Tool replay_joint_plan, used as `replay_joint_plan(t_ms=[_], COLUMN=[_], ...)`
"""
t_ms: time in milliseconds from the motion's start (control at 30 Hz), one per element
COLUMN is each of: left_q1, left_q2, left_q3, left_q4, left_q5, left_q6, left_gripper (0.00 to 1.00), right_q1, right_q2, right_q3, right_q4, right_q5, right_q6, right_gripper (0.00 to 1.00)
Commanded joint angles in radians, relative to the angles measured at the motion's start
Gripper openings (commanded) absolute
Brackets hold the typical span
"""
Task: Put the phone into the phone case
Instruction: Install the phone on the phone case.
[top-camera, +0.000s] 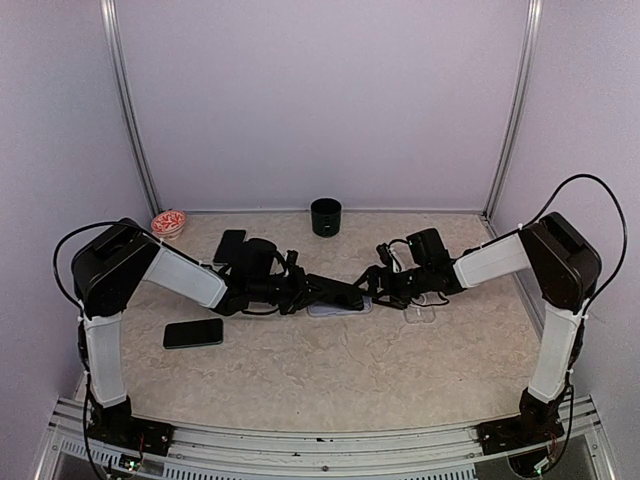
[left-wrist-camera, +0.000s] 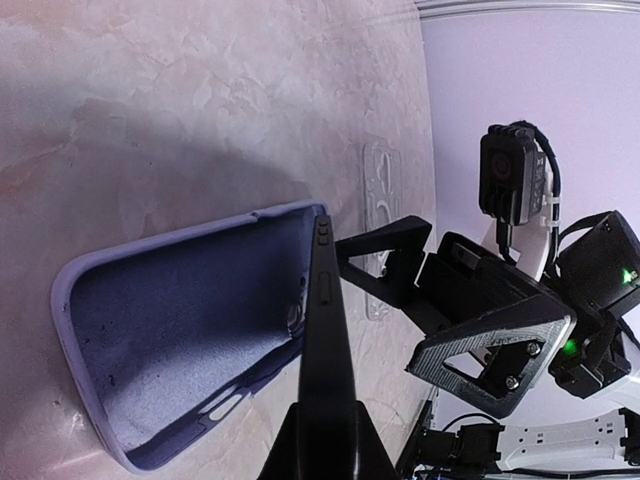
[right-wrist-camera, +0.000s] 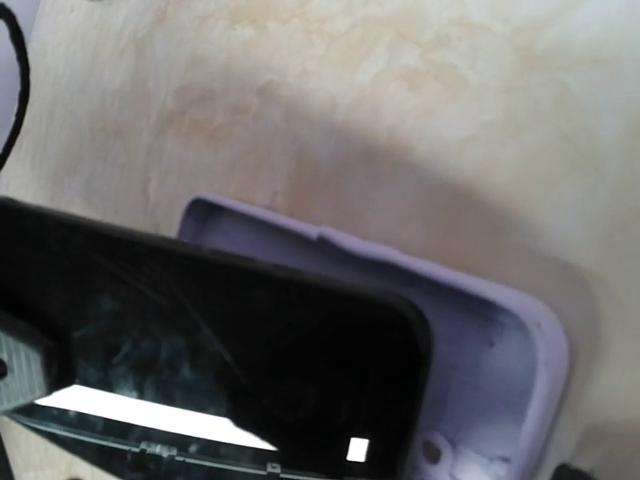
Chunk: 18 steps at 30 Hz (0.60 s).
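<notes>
Left hand (top-camera: 348, 294) beside right hand (top-camera: 383, 283)

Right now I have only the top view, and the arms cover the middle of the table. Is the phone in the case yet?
Observer: No. The left wrist view shows the phone on edge along one long rim of the lilac case, not seated.
Operator: Anything inside the case?
Observer: Nothing. Its lining faces up, bare.
Operator: What holds the phone?
Observer: The left pincer is shut on its near end. The right pincer stands open at the far end. I cannot tell whether it touches the phone.
</notes>
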<state>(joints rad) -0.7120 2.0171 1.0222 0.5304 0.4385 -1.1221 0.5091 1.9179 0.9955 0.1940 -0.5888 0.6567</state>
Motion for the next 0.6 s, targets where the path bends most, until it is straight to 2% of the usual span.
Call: replay_joint_plan(t_ms=[0, 567], left_q1=[0.006, 0.020], left_q2=[0.024, 0.064], left_q3=[0.036, 0.068], left_q4=[0.039, 0.015], left_q5=[0.028, 0.034], left_q6=[0.000, -0.010], left_gripper=[0.00, 0.00], right_q1=[-0.009, 0.001], right_q2=[0.019, 0.052], right_q3=[0.008, 0.018], right_q4=[0.031, 0.048], right_q5=[-0.025, -0.055], right_q6=[0.001, 0.012], right_gripper=[1.00, 1.00])
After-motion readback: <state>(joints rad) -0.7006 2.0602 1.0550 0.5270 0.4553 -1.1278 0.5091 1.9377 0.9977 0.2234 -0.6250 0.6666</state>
